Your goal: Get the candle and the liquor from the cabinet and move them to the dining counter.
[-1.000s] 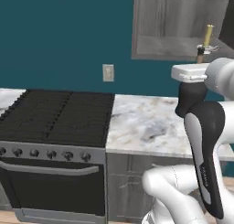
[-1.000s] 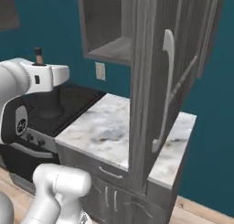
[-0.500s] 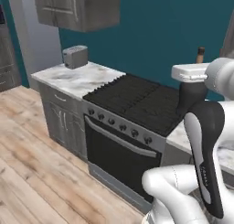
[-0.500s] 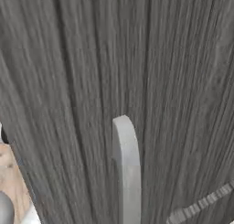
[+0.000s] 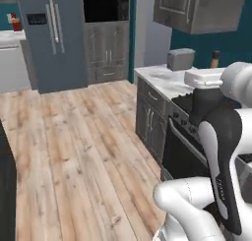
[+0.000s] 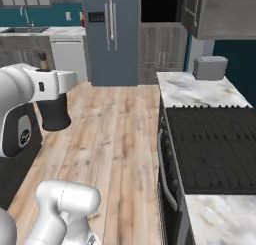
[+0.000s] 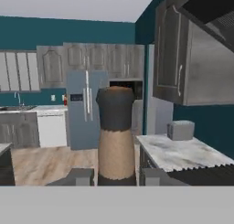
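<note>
One liquor (image 7: pixel 116 136) bottle sat in the gripper (image 7: pixel 117 176); hand view showed the black stopper and brownish body rising upright between the two finger tips (image 7: pixel 78 176), jaws narrow and closed on it; same stopper poked up behind the arm in the left base view (image 5: pixel 214 59) and beside the wrist in the right base view (image 6: pixel 44 64), so the bottle was held in the air, off any surface. Candle and dining counter: couldn't tell where from these frames.

Counted in the room: one tall grey fridge (image 6: pixel 109 36) at the far wall, two vertical handles on it; one dark wall oven opening (image 6: pixel 160 7) right of the fridge, grey doors under it; one grey toaster (image 6: pixel 210 67) on the marble worktop (image 6: pixel 192 90) along the right side; one black stove (image 6: pixel 215 148) nearer than the toaster, oven front facing the wood floor (image 6: pixel 120 134). One grey wood-grain wall cabinet (image 6: pixel 222 13) hung above toaster and stove, door shut in the left base view (image 5: pixel 197 8), silver bar handle visible in the hand view (image 7: pixel 180 81). One small red bottle (image 5: pixel 16 23) far left on a white top; one sink tap (image 6: pixel 23 14) far left in the right base view. Upper units ran along the far teal wall (image 7: pixel 27 63); exact door count too blurred to call.
</note>
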